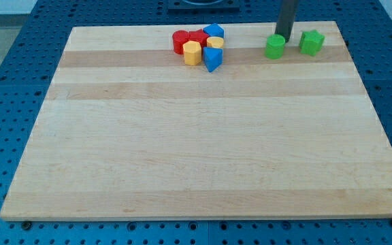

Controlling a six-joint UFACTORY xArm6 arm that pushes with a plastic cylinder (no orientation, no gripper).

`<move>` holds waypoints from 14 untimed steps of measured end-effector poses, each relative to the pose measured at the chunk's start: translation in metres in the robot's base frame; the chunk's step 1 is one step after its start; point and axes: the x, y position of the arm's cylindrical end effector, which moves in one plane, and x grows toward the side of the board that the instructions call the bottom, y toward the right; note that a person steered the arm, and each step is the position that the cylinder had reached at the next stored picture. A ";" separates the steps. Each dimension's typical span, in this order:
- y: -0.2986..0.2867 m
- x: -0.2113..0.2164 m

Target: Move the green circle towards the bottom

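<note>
Near the board's top edge, towards its right corner, your tip (284, 39) sits just behind the green circle (275, 47), holding nothing. Push off-centre and it could veer into the green star (312, 42).

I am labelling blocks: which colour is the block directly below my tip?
Green: the green circle, seen in the camera view, just below my tip.

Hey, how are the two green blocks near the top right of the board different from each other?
The green circle block has a smooth round outline; the green star block has a notched, pointed one. The circle sits to the view's left of the star. My tip stands right at the circle's upper edge, while the star sits apart from it. Both share the same bright green and similar size.
</note>
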 end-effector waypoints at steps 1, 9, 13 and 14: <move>0.000 0.038; -0.076 0.152; -0.069 0.208; -0.069 0.186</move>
